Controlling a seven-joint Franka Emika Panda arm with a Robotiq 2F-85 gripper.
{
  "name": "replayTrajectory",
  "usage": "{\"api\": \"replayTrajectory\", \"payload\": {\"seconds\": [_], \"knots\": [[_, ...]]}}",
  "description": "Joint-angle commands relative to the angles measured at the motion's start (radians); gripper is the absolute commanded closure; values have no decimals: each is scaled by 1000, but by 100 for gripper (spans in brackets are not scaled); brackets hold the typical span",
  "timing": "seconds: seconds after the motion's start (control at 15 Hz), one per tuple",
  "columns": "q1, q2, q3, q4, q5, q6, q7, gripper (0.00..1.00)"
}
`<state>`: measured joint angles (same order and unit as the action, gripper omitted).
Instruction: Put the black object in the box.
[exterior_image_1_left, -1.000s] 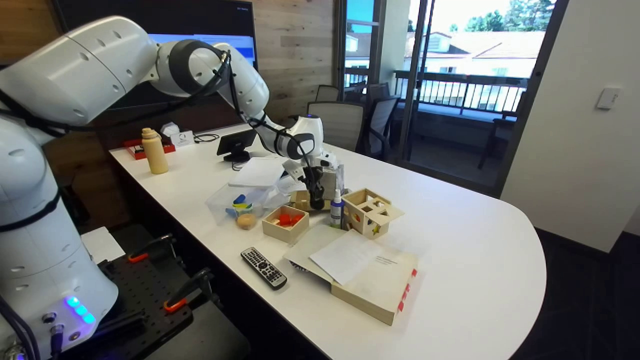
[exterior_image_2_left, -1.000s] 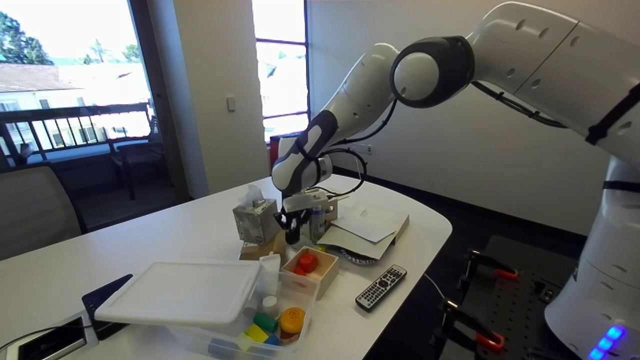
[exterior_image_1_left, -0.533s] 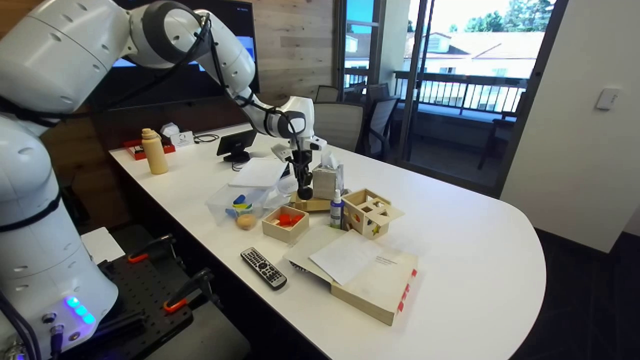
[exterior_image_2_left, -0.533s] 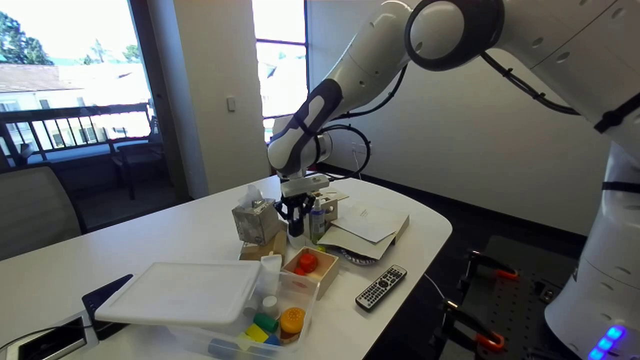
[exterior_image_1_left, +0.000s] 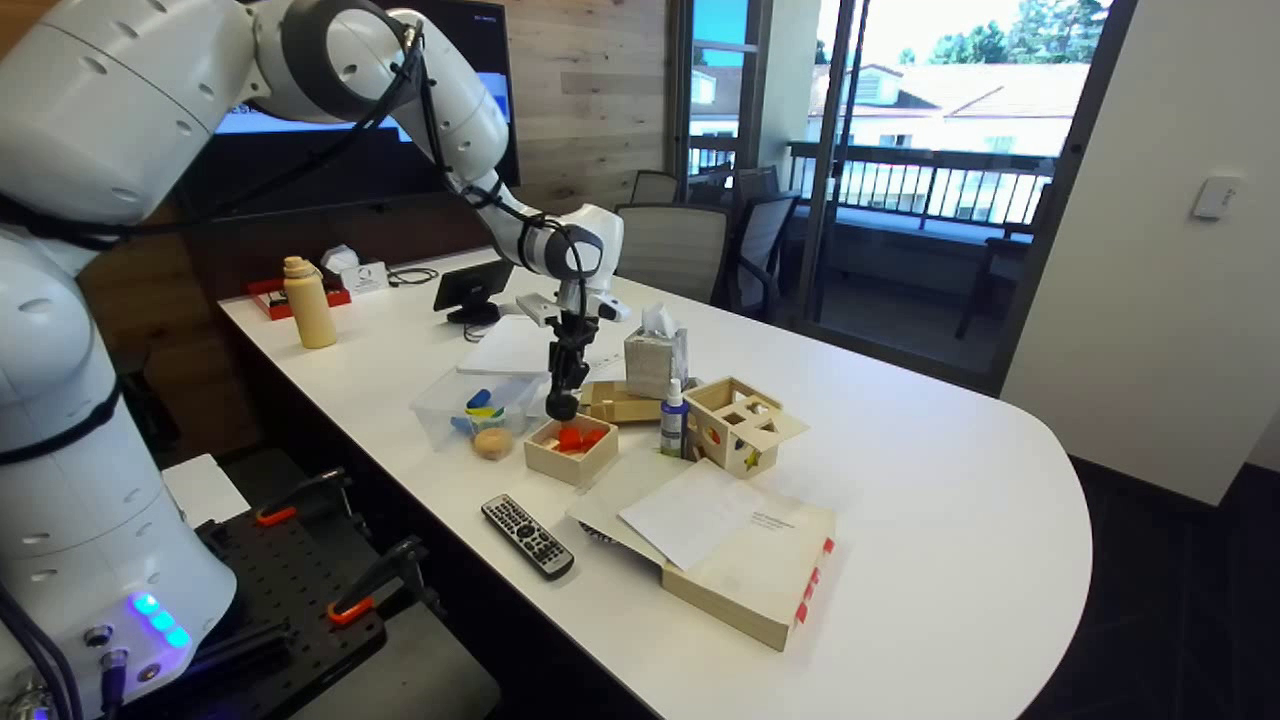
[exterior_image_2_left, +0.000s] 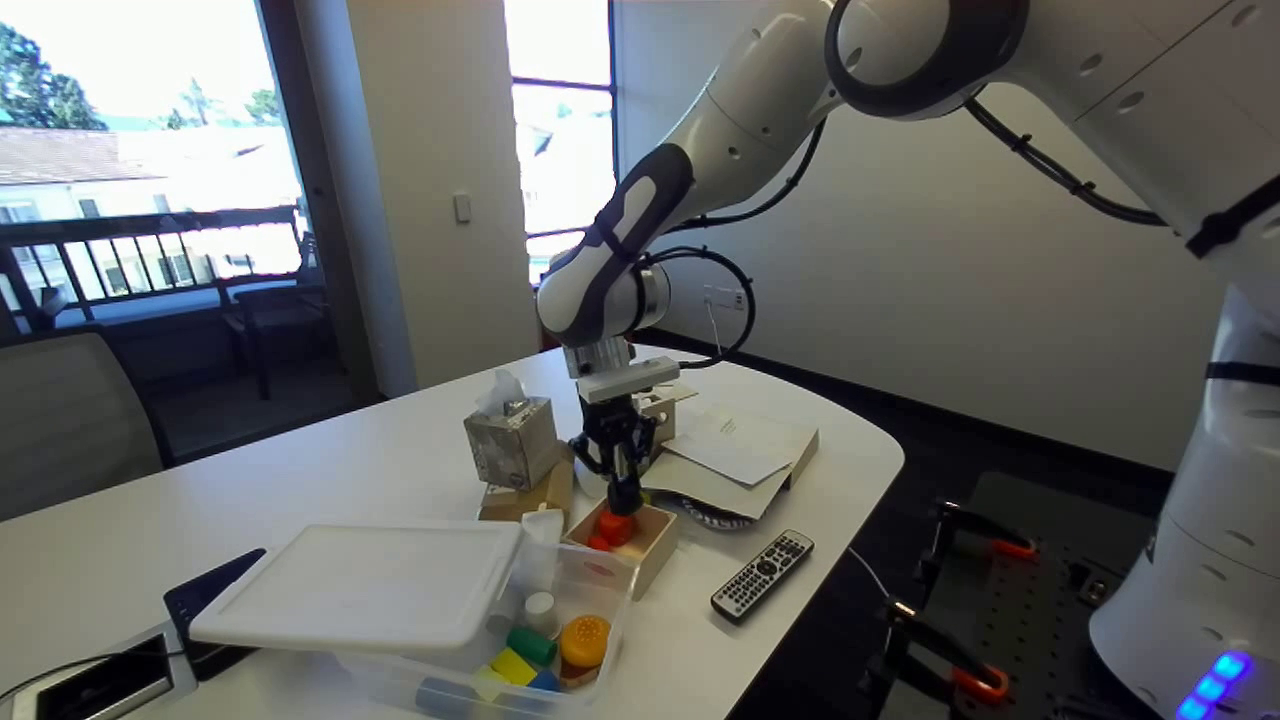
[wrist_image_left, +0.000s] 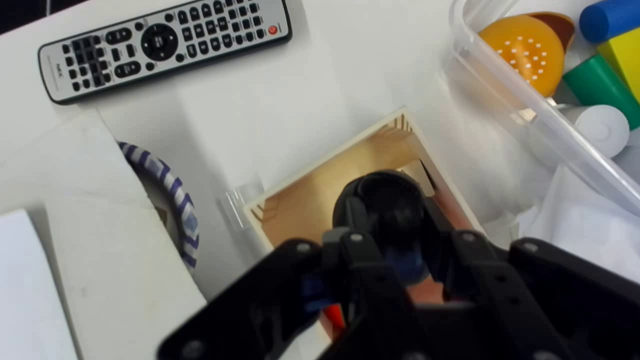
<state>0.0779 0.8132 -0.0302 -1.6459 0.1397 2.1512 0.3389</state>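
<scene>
The black object (exterior_image_1_left: 562, 404) is rounded and dark; it also shows in an exterior view (exterior_image_2_left: 625, 496) and in the wrist view (wrist_image_left: 385, 197). My gripper (exterior_image_1_left: 567, 380) is shut on it, fingers on both sides, pointing down. The gripper also shows in an exterior view (exterior_image_2_left: 622, 462) and in the wrist view (wrist_image_left: 395, 215). The object hangs over the small open pale wooden box (exterior_image_1_left: 558, 466), near its rim; how high above is hard to tell. In the wrist view the box (wrist_image_left: 310, 200) looks orange-red inside. Red pieces (exterior_image_2_left: 615, 525) lie in it. A low red tray-like box (exterior_image_1_left: 337, 297) stands far off.
A clear plastic bin (exterior_image_2_left: 620, 640) with toys stands beside the wooden box. A remote (exterior_image_1_left: 528, 536), an open book (exterior_image_1_left: 740, 600), a spray bottle (exterior_image_1_left: 673, 425), a holed wooden cube (exterior_image_1_left: 735, 425), a tissue box (exterior_image_2_left: 512, 445) and flat cardboard (exterior_image_1_left: 622, 404) are around. A tan bottle (exterior_image_1_left: 309, 305) stands farther off.
My gripper, holding the black object, has risen from beside the tissue box and spray bottle, and moved across to above the wooden box. The other things have not moved.
</scene>
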Motion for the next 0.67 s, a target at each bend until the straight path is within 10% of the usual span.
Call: {"api": "replayTrajectory", "payload": {"seconds": [0.0, 0.6], "knots": [[-14, 33, 24, 14, 16, -39, -28, 93], [25, 128, 12, 77, -22, 9, -3, 93]]}}
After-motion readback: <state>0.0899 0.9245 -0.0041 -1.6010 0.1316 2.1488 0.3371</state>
